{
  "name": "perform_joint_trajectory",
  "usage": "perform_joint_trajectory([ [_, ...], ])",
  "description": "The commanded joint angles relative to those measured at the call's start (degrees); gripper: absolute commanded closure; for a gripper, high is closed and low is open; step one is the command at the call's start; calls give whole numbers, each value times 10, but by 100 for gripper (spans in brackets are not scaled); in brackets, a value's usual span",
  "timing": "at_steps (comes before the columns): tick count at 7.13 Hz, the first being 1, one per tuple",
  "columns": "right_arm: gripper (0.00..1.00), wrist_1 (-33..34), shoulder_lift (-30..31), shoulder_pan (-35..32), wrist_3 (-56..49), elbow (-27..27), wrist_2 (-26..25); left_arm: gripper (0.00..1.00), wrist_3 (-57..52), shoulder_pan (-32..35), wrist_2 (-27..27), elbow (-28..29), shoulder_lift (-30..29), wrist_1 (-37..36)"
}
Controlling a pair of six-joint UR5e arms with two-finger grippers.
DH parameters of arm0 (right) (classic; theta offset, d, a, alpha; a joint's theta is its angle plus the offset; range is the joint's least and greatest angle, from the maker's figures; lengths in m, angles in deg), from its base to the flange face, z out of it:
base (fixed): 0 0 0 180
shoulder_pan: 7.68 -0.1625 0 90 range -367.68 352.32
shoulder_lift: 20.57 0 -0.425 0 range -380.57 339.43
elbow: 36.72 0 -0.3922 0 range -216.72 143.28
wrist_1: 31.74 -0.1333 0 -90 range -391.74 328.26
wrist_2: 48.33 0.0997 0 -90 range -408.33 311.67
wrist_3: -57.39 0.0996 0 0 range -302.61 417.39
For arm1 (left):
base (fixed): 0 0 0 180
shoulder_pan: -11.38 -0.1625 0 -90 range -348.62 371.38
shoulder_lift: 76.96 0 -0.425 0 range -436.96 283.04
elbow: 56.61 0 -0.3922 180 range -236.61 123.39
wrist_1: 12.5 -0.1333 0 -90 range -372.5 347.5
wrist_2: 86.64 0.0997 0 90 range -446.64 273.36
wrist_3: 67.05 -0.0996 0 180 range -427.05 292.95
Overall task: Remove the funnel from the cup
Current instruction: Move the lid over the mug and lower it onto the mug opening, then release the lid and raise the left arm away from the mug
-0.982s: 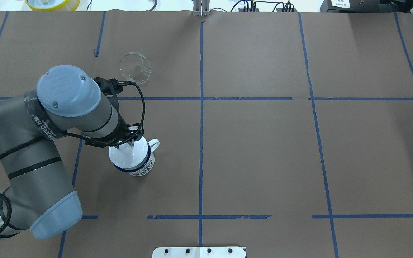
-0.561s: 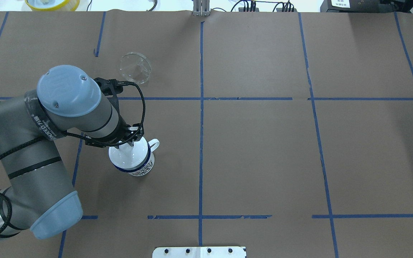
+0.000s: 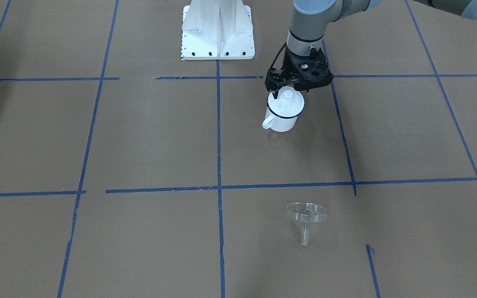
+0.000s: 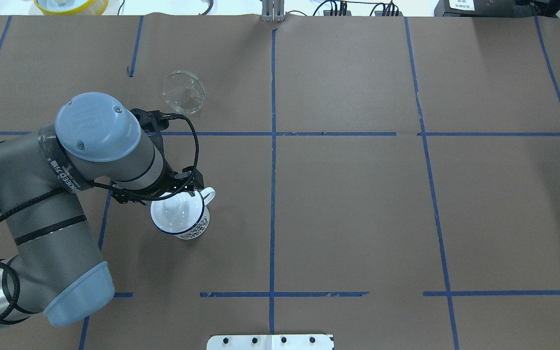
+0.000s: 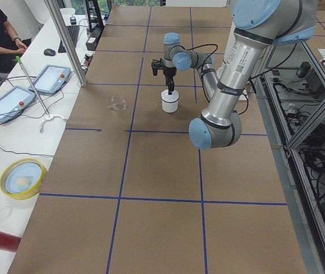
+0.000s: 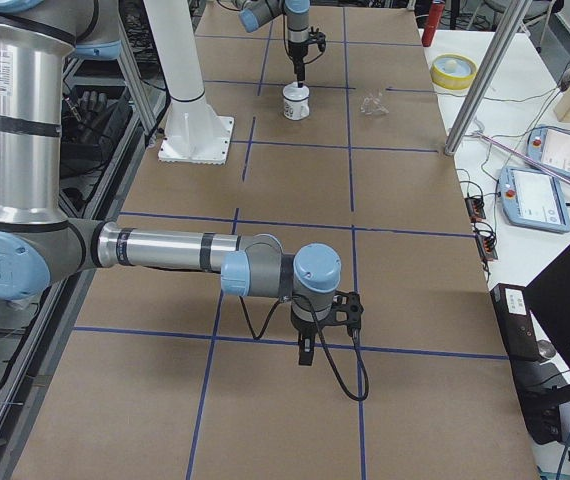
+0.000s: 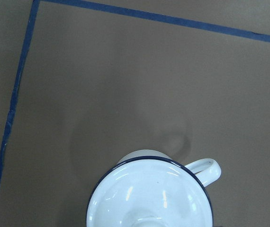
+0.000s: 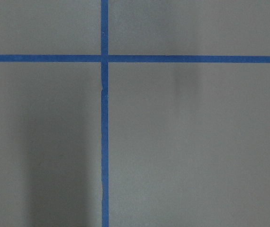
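Funnel: lies out of the cup, on the brown table, well apart from it
Cup: upright, white knobbed lid on top
Left gripper: just above the lid; fingers wide open
Right gripper: far off, low over the table; wide open

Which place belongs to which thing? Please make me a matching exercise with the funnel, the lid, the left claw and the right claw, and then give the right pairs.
Things:
1. funnel
2. lid
3. left claw
4. right claw

Places:
A. just above the lid
B. over bare table, far from the cup
C. sitting on the cup
D. on the table, apart from the cup

Pairs: 1-D, 2-C, 3-A, 4-B
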Motion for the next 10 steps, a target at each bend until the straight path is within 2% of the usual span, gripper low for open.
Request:
perform_joint_trajectory([
  [1, 0, 0, -1, 0, 0, -1, 0, 0, -5, 4, 1, -4, -10, 3],
  [3, 0, 0, 0, 0, 0, -1, 0, 0, -26, 28, 51, 7, -6, 91],
  [4, 0, 0, 0, 0, 0, 0, 0, 0, -100, 86, 46, 35, -5, 126],
  [5, 0, 0, 0, 0, 0, 0, 0, 0, -177, 137, 14, 60, -1, 139],
  [7, 0, 0, 0, 0, 0, 0, 0, 0, -376, 289, -107, 133, 25, 147],
  [8, 0, 0, 0, 0, 0, -1, 0, 0, -480, 346, -125, 175, 35, 147],
  [10, 0, 0, 0, 0, 0, 0, 0, 0, -677, 456, -128, 251, 66, 146],
])
